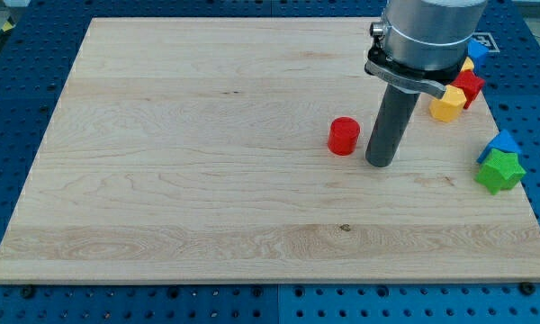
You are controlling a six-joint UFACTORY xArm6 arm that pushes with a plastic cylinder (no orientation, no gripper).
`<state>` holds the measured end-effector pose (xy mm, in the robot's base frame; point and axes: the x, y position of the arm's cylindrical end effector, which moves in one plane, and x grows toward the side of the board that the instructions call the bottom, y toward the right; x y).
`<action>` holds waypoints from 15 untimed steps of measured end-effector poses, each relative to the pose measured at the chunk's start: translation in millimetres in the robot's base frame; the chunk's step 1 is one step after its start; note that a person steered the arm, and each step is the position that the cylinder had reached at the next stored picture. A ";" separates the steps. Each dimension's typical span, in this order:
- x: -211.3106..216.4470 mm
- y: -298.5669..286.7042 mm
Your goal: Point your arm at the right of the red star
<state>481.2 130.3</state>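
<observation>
Resting my tip point(379, 163) on the pale wooden board point(207, 180), just right of the small red cylinder block point(343, 136); no jaws to report, only a bare dark rod. Looking for the red star-shaped block point(470, 87) at the view's upper right, touching the yellow block point(446, 104). Needing to skirt right, past that cluster, without nudging it. Showing no readable writing anywhere.

Red cylinder point(343, 136) mid-table point(189, 162). Yellow block point(446, 104) near right edge. Lower right: blue block point(502, 141) touching green star point(500, 171). Another blue block point(476, 49) at top right
</observation>
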 end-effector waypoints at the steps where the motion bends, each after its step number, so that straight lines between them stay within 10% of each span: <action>1: 24.9 10.8; 4: 113.2 72.2; 9: 123.1 213.3; 15: 12.4 214.6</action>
<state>493.6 344.9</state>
